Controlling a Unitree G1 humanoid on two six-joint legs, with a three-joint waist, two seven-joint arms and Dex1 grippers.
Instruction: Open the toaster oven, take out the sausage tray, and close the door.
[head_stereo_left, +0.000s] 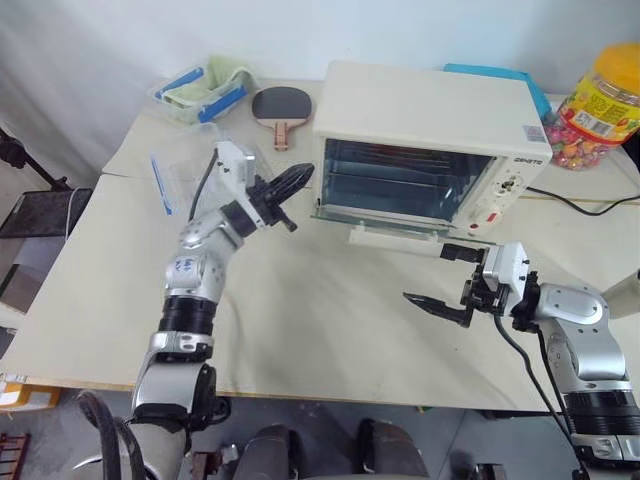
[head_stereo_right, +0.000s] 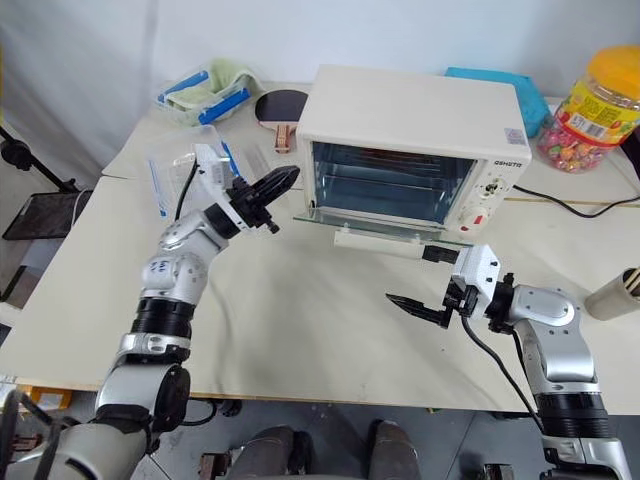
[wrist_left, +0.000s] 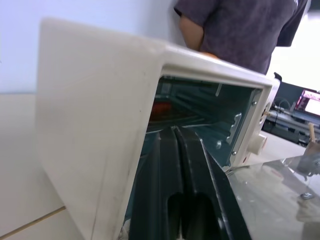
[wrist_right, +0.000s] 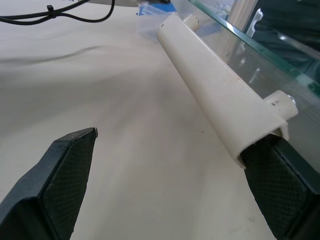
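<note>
The cream toaster oven (head_stereo_left: 420, 110) stands at the back of the table. Its glass door (head_stereo_left: 375, 220) is swung partly down, with the bar handle (head_stereo_left: 395, 238) at its front edge. Inside lies shiny ribbed metal, the sausage tray (head_stereo_left: 400, 188). The left wrist view shows a red patch (wrist_left: 161, 106) deep in the cavity. My left gripper (head_stereo_left: 303, 174) is shut and empty. It hovers at the oven's front left corner and points into the opening. My right gripper (head_stereo_left: 427, 273) is open, its far finger (wrist_right: 280, 185) just under the right end of the handle (wrist_right: 215, 95).
A clear blue-clipped container (head_stereo_left: 200, 88) and a paddle (head_stereo_left: 280, 105) lie at the back left. A clear plastic lid (head_stereo_left: 172, 172) sits by my left arm. A candy jar (head_stereo_left: 600, 100) and a black cable (head_stereo_left: 590, 205) are at the right. A person (wrist_left: 240, 30) stands behind the oven.
</note>
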